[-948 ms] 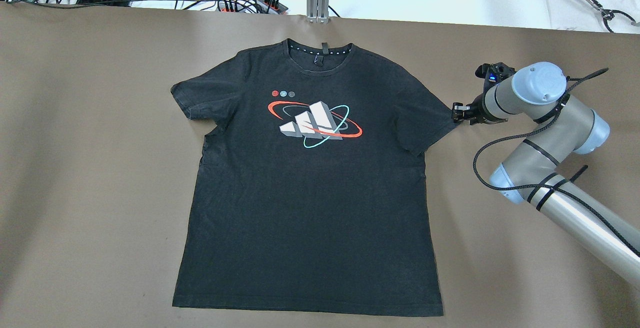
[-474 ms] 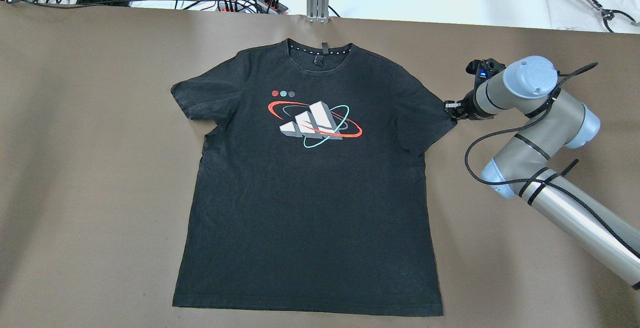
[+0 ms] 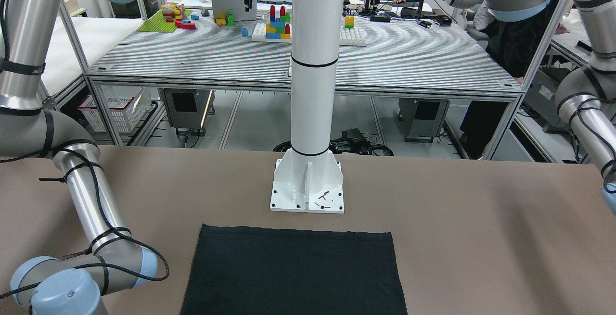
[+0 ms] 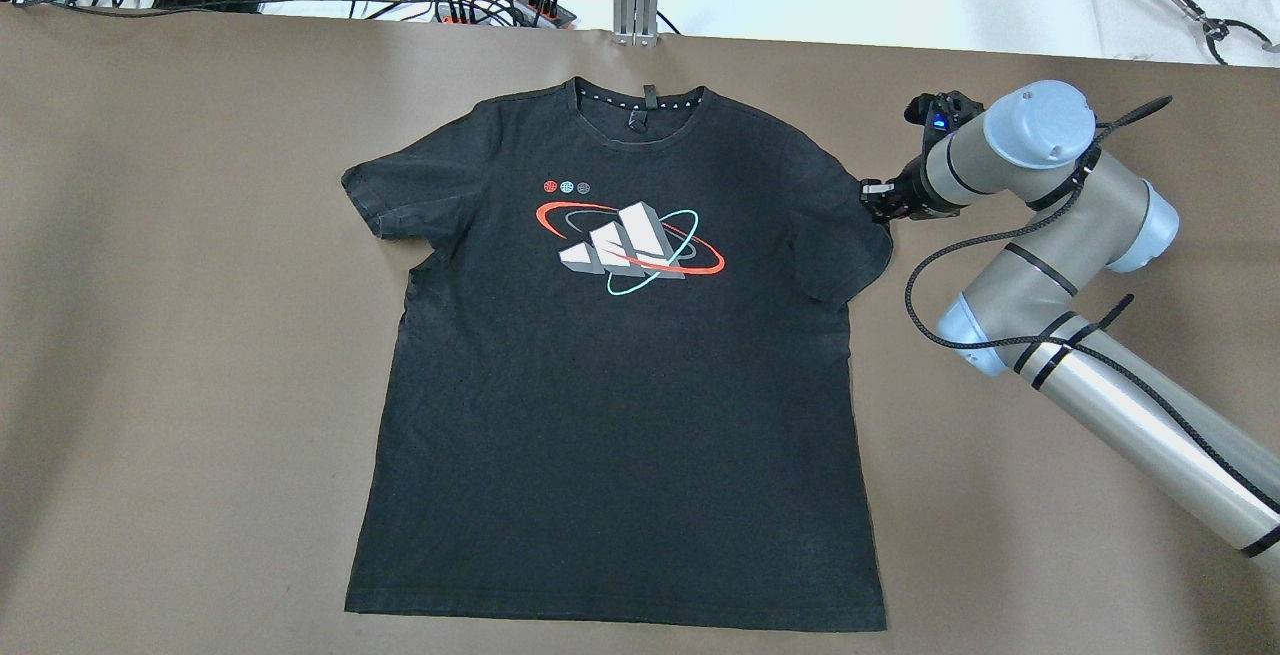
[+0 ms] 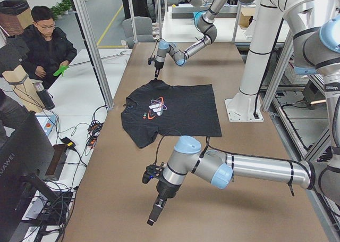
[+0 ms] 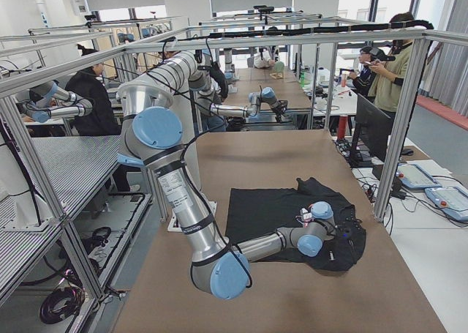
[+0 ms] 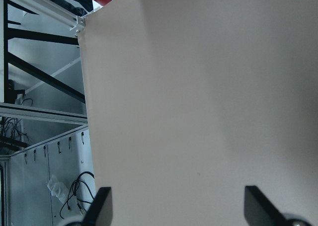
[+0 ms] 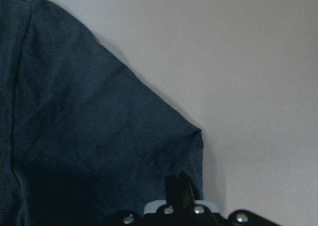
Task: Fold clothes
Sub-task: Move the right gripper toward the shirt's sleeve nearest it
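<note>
Black T-shirt [image 4: 620,435], red-teal-white logo [image 4: 630,245]

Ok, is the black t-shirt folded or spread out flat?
Spread flat: the t-shirt lies print up, both sleeves out, no fold made. The right gripper pinches one sleeve's tip.

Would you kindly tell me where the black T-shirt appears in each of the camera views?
Front-facing: T-shirt bottom centre, hem uppermost.
Overhead: T-shirt centre.
Left side: T-shirt upper middle.
Right side: T-shirt right of centre.
Left wrist: not in it.
Right wrist: T-shirt fills left.
Landmark: white pillar beside the hem, front-facing and left side.
</note>
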Robot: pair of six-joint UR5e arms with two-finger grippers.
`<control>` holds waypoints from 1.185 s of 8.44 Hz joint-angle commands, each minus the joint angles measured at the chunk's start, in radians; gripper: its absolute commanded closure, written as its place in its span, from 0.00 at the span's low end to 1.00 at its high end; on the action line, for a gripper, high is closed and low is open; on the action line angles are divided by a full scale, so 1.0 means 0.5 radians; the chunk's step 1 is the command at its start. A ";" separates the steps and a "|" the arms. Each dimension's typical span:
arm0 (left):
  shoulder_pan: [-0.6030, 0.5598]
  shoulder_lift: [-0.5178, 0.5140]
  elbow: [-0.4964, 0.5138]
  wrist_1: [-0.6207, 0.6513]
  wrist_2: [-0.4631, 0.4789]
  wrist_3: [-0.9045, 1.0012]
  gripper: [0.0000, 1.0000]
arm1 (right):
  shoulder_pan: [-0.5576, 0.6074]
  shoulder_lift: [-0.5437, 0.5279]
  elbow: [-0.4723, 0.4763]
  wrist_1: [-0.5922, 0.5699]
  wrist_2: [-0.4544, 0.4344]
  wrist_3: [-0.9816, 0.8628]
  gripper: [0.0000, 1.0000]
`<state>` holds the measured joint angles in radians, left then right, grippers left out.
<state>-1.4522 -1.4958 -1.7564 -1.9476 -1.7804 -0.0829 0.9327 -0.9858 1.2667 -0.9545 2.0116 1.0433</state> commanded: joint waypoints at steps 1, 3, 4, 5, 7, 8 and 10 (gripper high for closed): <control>0.002 0.003 0.006 -0.001 -0.001 0.000 0.06 | -0.150 0.143 0.019 -0.051 -0.016 0.052 1.00; 0.002 0.003 0.006 -0.001 -0.001 0.000 0.06 | -0.181 0.180 0.013 -0.067 -0.032 0.076 1.00; 0.002 0.003 0.006 -0.004 -0.004 0.000 0.06 | -0.211 0.189 0.013 -0.067 -0.077 0.079 1.00; 0.002 0.003 0.009 -0.004 -0.001 0.000 0.06 | -0.218 0.195 0.010 -0.073 -0.090 0.092 1.00; 0.005 0.003 0.006 -0.004 -0.001 0.000 0.06 | -0.224 0.275 -0.070 -0.079 -0.108 0.137 1.00; 0.005 0.003 0.006 -0.004 -0.001 0.000 0.06 | -0.227 0.330 -0.119 -0.079 -0.124 0.162 1.00; 0.011 0.000 0.006 -0.001 -0.001 -0.003 0.06 | -0.227 0.379 -0.192 -0.079 -0.179 0.181 1.00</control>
<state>-1.4488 -1.4941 -1.7533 -1.9496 -1.7810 -0.0829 0.8200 -0.8203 1.2025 -0.9938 1.9450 1.1231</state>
